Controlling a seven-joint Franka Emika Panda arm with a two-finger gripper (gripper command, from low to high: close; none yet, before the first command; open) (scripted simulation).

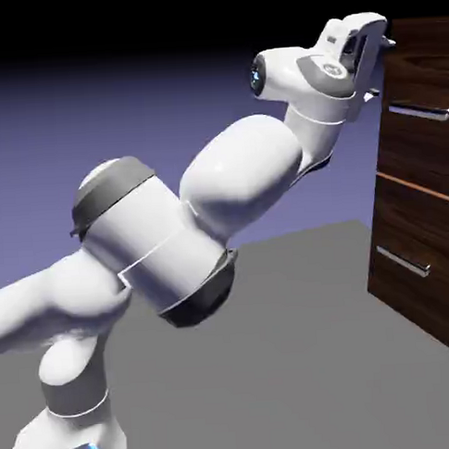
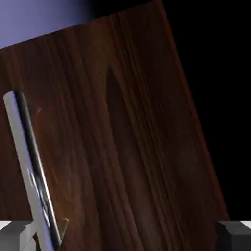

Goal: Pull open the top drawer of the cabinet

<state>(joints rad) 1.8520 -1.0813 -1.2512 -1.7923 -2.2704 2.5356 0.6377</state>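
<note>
The cabinet point(image 1: 421, 44) stands at the exterior view's right, dark brown wood grain. Its top drawer point(image 1: 417, 149) looks flush with the front below it and carries a thin silver bar handle point(image 1: 421, 112). My gripper point(image 1: 379, 67) hovers at the cabinet's upper left corner, above and left of that handle, close to the drawer front. In the hand view the top drawer point(image 2: 127, 147) fills most of the picture. The handle point(image 2: 30, 171) runs slantwise just inside the left fingertip point(image 2: 14, 234). The right fingertip point(image 2: 236, 232) sits far off. The gripper point(image 2: 125, 235) is open and holds nothing.
Below a thin orange seam point(image 1: 417, 188) sits the lower drawer point(image 1: 412, 288) with a like silver handle point(image 1: 403, 260). Grey table surface point(image 1: 300, 354) stretches between the robot's base and the cabinet. My bulky white arm point(image 1: 235, 181) rises from the lower left.
</note>
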